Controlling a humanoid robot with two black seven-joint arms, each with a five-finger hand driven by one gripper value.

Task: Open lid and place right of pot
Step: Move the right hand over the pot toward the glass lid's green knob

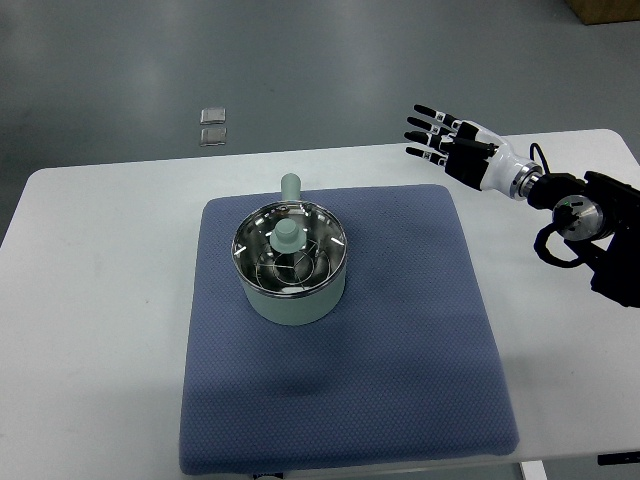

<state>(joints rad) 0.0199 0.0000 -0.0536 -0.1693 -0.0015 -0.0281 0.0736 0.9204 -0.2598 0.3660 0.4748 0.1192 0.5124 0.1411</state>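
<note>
Right of the pot (293,290), my right hand (447,142) hovers released; next, pinch the lid knob (288,232) squarely from above.

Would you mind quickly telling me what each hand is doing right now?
Left hand: not in view.
Right hand: open, fingers spread, holding nothing, up past the mat's far right corner, well away from the pot, whose lid is on.

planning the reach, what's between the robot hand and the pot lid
Nothing stands between them in the top view: from the right robot hand to the lid on the pot lie only bare table and blue mat.
</note>
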